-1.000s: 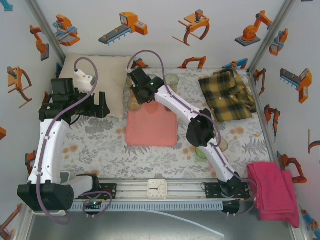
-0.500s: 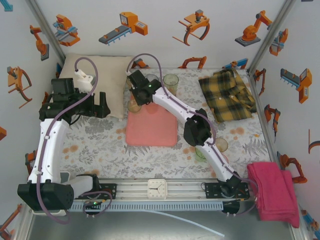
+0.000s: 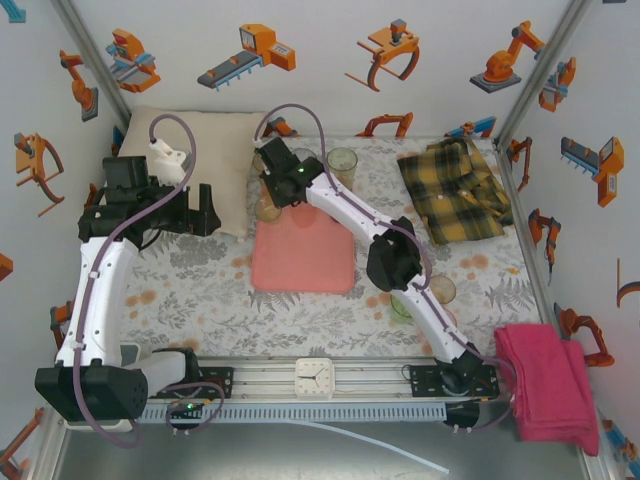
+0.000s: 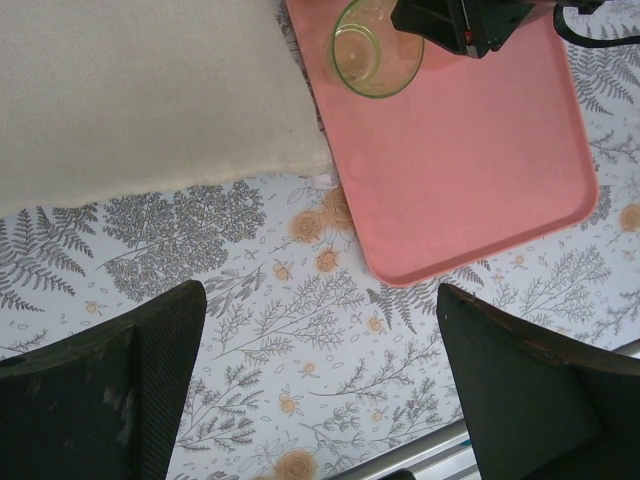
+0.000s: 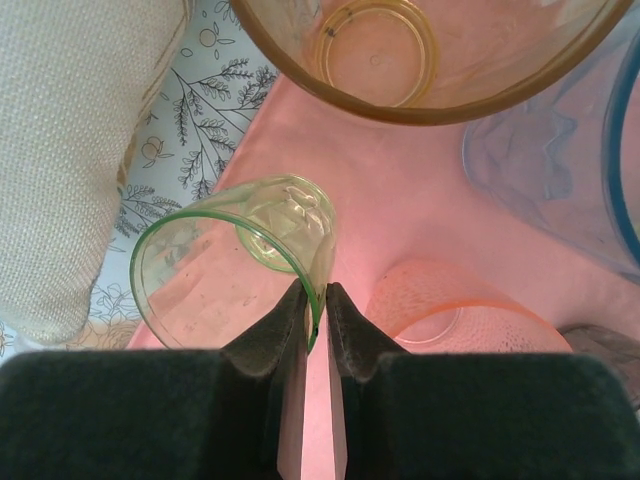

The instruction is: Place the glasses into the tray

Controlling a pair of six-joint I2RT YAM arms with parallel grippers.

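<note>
Right gripper [image 5: 318, 297]: jaws narrow, pinched on the rim wall of the green tinted transparent tumbler [image 5: 232, 268], one finger inside the mouth and one outside.

Right wrist view: the green tumbler sits left of centre, mouth toward the camera, over the left edge of the flat salmon-pink rectangular tray [image 5: 400, 215]. Cannot tell whether its base rests on the tray or hangs just above it. The cream fabric pillow [image 5: 60, 150] runs down the left of the frame, near the tumbler.

Same view, other glasses:
- amber transparent tumbler [image 5: 420, 60], top centre
- blue transparent tumbler [image 5: 560, 170], right edge
- orange-pink transparent tumbler [image 5: 455, 310], lower right, just beside the outer finger

Left wrist view: the green tumbler is at upper centre, over the tray corner nearest the pillow, with the black right gripper at its right side.

Left gripper [image 4: 318, 310]: jaws wide, nothing between them, over the grey-and-orange floral tablecloth [image 4: 300, 230] in the lower half of the frame.

Top view:
- pale olive transparent tumbler [image 3: 343, 160], upper centre, on the tablecloth and apart from the tray
- two partly hidden tumblers [image 3: 441, 290], right of centre, beside the right arm's elbow
- yellow-and-black plaid cloth [image 3: 455, 190], upper right
- magenta folded cloth [image 3: 548, 385], lower right
</note>
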